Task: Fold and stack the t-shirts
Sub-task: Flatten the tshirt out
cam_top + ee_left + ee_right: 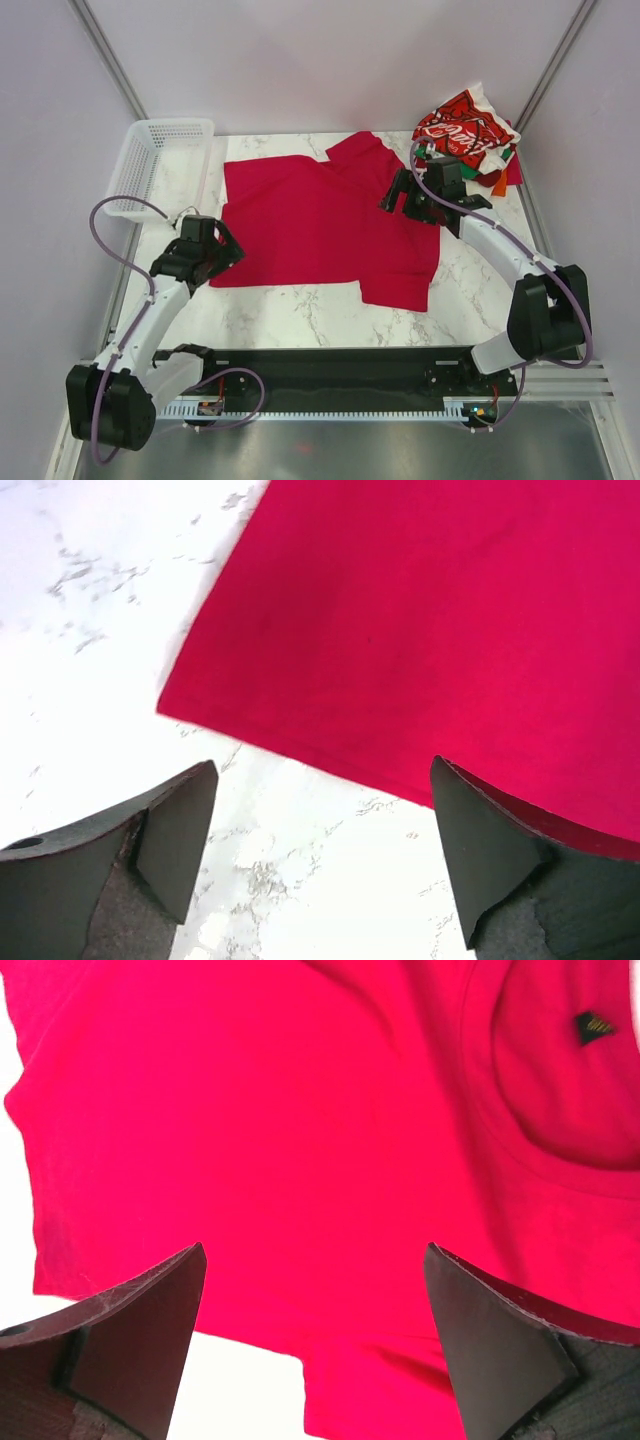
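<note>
Overhead view. A plain red shirt (320, 225) lies spread flat on the marble table (300, 312), its hem toward my left side and its collar toward my right. One sleeve points to the far edge and the other to the near edge. A stack (470, 135) of folded shirts sits in the far right corner. Its top shirt is red with white script, and green, white and orange edges show beneath. A white mesh basket (150, 165) stands at the far left, apart from the shirt.

My left gripper (228, 255) is at the shirt's near hem corner. My right gripper (393, 192) is over the collar end, just beside the stack.

Left wrist view. My left gripper (320, 770) has its jaws spread wide and nothing between them. The hem corner of the shirt (420, 630) lies ahead of the fingers. One fingertip is over bare marble, and the other overlaps the hem edge. It does not touch the cloth.

Right wrist view. My right gripper (315, 1250) is likewise wide open and holds nothing. Below it the shirt (280, 1130) fills the view. The collar (480, 1130) curves at upper right, with a small dark label (595, 1026) inside it. White table shows at the left and bottom edges.
</note>
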Robot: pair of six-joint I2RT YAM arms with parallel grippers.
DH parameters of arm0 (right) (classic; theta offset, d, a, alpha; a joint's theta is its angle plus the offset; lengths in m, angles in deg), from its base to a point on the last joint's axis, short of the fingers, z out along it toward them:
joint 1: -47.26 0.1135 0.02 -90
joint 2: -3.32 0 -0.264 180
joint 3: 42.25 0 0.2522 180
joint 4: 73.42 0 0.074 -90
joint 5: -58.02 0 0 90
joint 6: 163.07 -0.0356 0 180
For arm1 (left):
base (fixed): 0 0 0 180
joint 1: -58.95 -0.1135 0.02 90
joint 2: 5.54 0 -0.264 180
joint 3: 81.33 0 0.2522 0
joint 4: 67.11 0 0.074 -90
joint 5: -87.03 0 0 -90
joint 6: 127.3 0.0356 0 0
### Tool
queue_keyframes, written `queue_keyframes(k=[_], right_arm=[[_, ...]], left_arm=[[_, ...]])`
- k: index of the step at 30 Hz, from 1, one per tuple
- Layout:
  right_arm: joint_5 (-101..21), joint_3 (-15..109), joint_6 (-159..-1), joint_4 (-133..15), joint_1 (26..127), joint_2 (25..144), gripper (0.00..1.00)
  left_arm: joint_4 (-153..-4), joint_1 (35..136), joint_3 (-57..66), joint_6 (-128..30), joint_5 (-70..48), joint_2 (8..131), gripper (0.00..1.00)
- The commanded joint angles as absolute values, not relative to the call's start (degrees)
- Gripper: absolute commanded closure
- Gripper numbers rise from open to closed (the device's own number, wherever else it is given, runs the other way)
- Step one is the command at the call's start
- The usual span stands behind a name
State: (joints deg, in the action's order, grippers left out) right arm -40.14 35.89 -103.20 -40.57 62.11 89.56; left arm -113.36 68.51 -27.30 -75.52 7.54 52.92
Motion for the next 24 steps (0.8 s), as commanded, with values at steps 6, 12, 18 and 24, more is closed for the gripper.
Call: queue_keyframes(k=[6,12,18,24], right_arm=[[-44.20,29.00,-104.71,-44.81,64.92,83.58,0.02],[-45.60,26.09,-103.22,-43.58,65.45,79.44,0.02],[-45.69,25.47,-101.64,-42.17,65.45,78.64,0.02],[-45.43,24.95,-100.76,-41.65,65.36,78.47,0.02]], left_arm=[[-122.79,67.13,-29.60,-84.06,12.59,59.22,0.04],[-122.79,64.40,-31.80,-84.06,12.59,62.57,0.04],[-122.79,64.13,-31.27,-84.06,12.59,64.86,0.04],[-122.79,64.13,-33.82,-84.06,12.59,61.45,0.04]])
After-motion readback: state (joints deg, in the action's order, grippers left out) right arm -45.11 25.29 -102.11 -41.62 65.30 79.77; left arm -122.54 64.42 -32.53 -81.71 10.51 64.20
